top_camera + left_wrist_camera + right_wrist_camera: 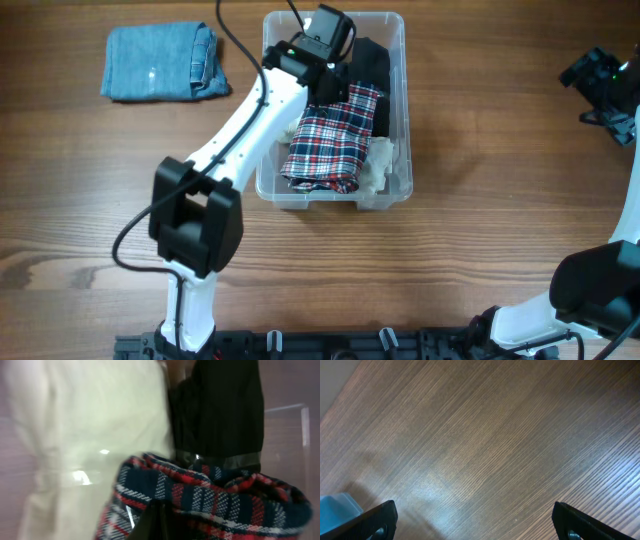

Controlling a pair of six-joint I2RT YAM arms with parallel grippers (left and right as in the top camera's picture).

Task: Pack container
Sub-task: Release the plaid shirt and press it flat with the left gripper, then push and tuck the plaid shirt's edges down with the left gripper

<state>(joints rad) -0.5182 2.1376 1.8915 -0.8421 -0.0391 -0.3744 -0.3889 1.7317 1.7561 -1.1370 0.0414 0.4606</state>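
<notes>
Where the bin sat: the clear rectangular plastic container [398, 60] stood on the brown wood-grain table [480, 220], far-centre, within the left arm's reach.
Contents: a red, white and navy plaid folded garment [328, 145] lay on top along the near-left. A black folded garment [372, 62] lay at the far right, and a cream crumpled cloth [385, 165] sat against the near-right wall. We read this layout as filling the bin end to end.
Left side: the left gripper [152, 519] was down inside the container with its jaws clenched and plaid cloth bunched round the fingertips. We judged it was pinching the far edge of that garment, probably to seat it against the black one.
Right side: the right gripper [473, 510] hung over bare table at the far right, well apart from the container. Its jaws were spread wide and held nothing. We took this as parked out of the left arm's way.
Outside the bin: a blue denim folded garment [160, 62] lay on the table to the left of the container, apart from it. Presumably it was next to be packed.
Step in hand (our judgement): the plaid piece was being placed and had not yet been let go.
Caution: cloth caught in closed jaws could lift out with the arm unless freed first.
</notes>
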